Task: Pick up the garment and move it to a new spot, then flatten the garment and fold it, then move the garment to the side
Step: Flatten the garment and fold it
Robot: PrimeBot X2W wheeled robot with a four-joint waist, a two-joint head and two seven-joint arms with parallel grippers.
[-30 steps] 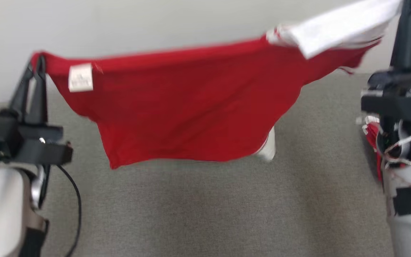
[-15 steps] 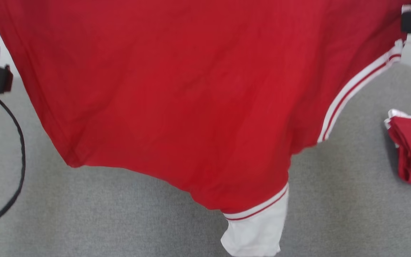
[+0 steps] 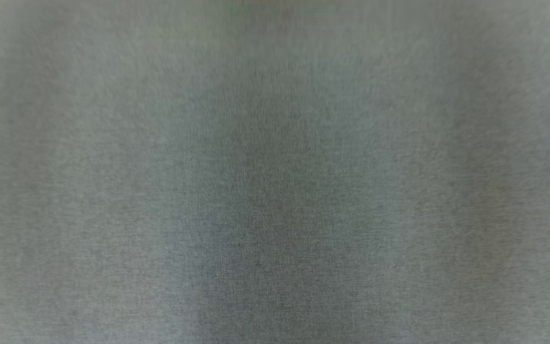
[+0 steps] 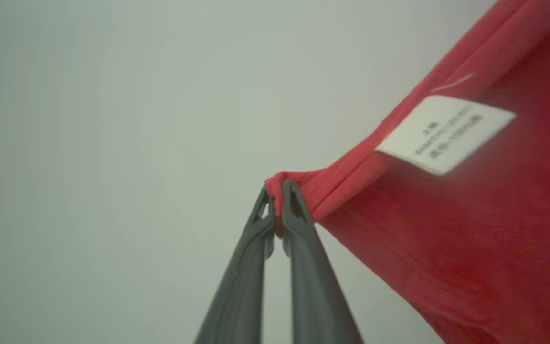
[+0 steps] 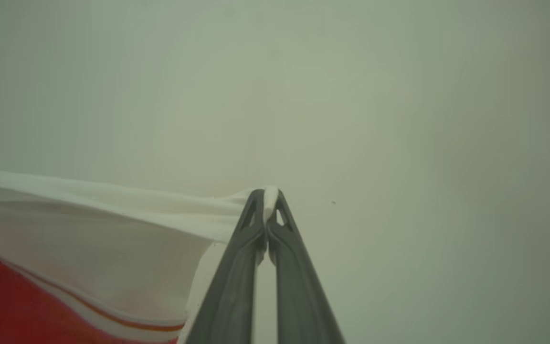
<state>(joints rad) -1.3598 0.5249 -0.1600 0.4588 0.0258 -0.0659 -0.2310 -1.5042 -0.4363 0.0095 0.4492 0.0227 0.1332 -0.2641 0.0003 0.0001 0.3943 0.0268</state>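
**Left gripper** point(image 4: 277, 191): fingers drawn to a narrow pinch, clamped on a bunched red corner of the garment point(image 4: 470, 239). A nub of cloth pokes out above the tips. From the pinch the hem point(image 4: 346, 165) runs up and right in the left wrist view, taut. The red body spreads below it to the right edge. A white label point(image 4: 444, 134) sits just under the hem, near the grip but apart from it; its print is too blurred to read. Behind is a plain pale backdrop point(image 4: 112, 143).

**Right gripper** point(image 5: 266, 198): fingers likewise pressed together, holding a white edge of the garment point(image 5: 65, 239). A small white tuft shows between the tips. The white cloth stretches left from the pinch in the right wrist view, creased lengthways. A thin red stripe point(image 5: 93, 308) crosses its lower part, with solid red in the lower left corner. The backdrop is pale here too.

**Garment:** held at two points, one grip each, a red corner and a white edge.

**Head view:** a grey, fine-textured surface point(image 3: 275, 191), blurred, with a darker band down the middle.
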